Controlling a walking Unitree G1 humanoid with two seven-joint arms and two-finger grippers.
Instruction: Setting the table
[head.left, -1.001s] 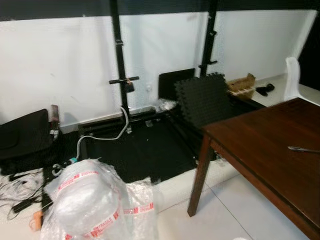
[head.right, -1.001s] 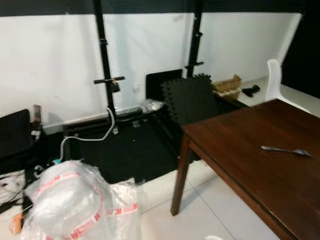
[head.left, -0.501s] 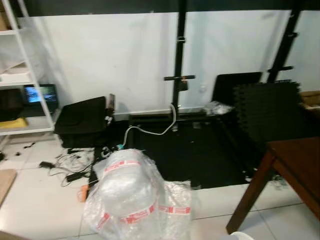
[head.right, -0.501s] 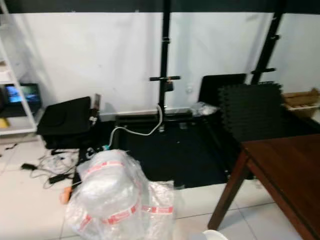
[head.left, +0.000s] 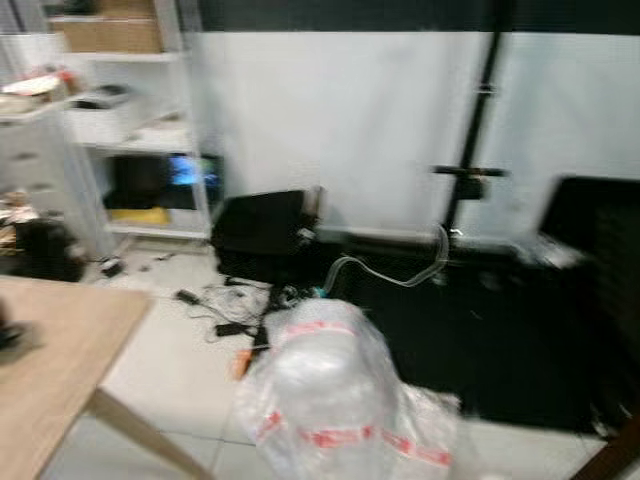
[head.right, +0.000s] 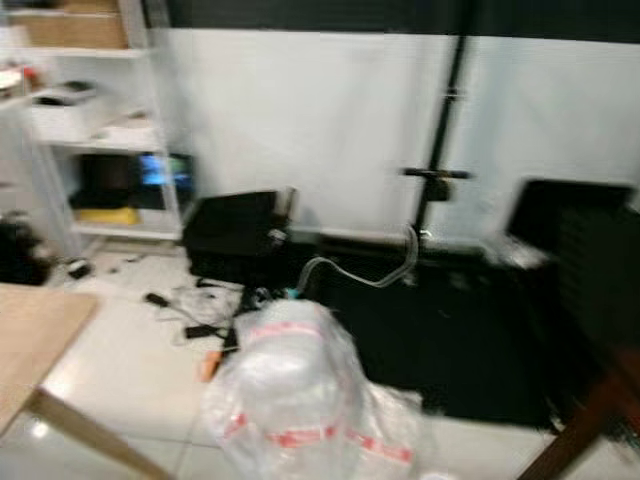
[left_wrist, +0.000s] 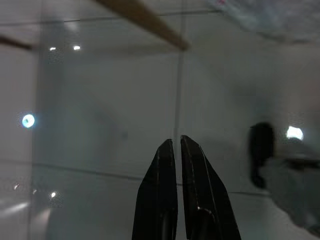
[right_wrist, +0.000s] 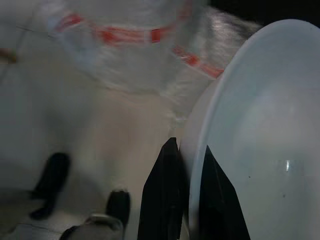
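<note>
white wall (head.left: 330, 120) behind, pale tiled floor (head.left: 170, 370) below. white shelving (head.left: 110, 130) stands left. a light wooden table (head.left: 50, 350) corner shows near left.

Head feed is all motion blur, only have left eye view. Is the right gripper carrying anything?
Observer: Yes. The right gripper is shut on the rim of a white bowl.
Operator: Left one?
Observer: The left gripper is shut and holds nothing, pointing down at the tiled floor.
Operator: Anything close to the bowl?
Observer: The bubble-wrap bundle with red tape lies just beyond it on the floor.
</note>
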